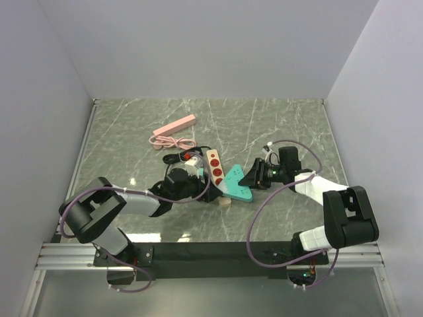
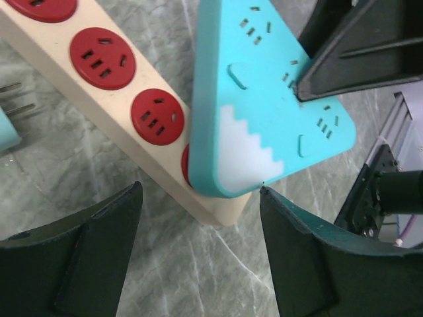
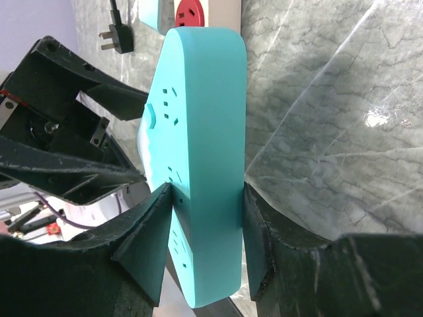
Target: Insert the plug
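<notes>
A beige power strip with red sockets lies mid-table. A teal triangular socket block rests over its near end and covers the last red socket. My right gripper is shut on the teal block, one finger on each flat face; it also shows in the top view. My left gripper is open and empty, its fingers at the teal block's white-patterned corner. A pale teal plug with bare prongs lies at the left edge of the left wrist view.
A pink power strip with a pink cord lies at the back left. A black plug and black cable lie beside the beige strip. Grey walls close in the table on three sides.
</notes>
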